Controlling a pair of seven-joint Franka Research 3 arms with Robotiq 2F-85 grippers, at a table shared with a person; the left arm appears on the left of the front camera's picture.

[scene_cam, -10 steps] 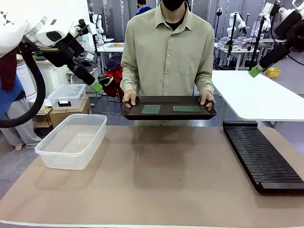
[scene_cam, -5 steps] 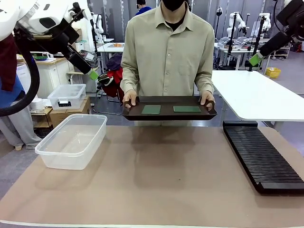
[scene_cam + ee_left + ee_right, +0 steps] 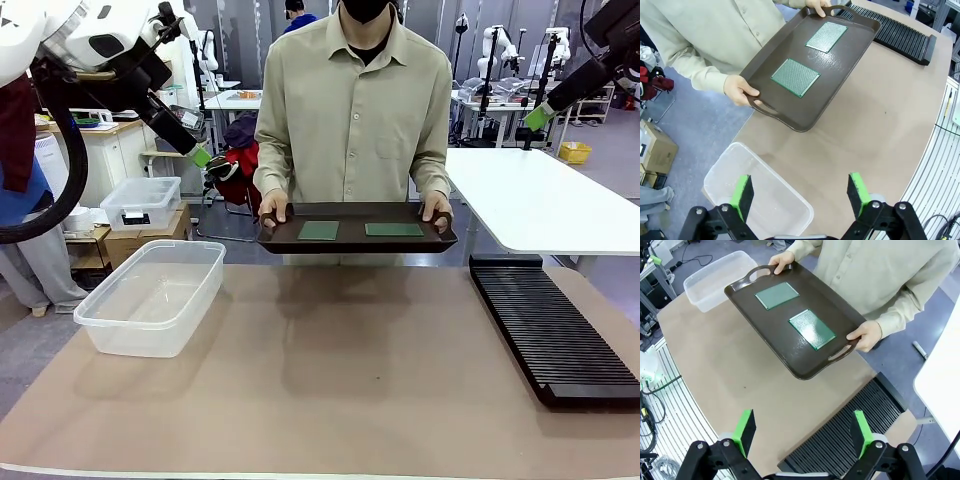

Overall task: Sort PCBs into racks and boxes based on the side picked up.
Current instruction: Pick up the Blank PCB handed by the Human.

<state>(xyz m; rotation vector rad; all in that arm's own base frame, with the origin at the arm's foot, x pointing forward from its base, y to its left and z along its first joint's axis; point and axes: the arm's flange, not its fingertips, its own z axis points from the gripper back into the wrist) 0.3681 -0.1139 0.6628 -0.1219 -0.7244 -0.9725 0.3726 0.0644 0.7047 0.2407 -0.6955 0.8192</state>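
Left gripper (image 3: 800, 186): fingers wide apart, empty.
Right gripper (image 3: 804, 424): fingers wide apart, empty.
Circuit boards (image 3: 795, 77): flat on a tray (image 3: 790, 112) held by a person, well ahead of both grippers.
Handling: probably light, stiff and thin; pinch across opposite edges.
Wrist views: dotted board faces.
Front view: boards foreshortened to plain green strips.

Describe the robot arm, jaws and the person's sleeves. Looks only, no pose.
Left arm: glossy white shell, with a thick black ribbed hose looping off it. Both jaws are black with two straight fingers, bright green pads at the tips and silver bolt heads on the linkages. The person wears a light khaki button-up shirt with long sleeves and a collar.
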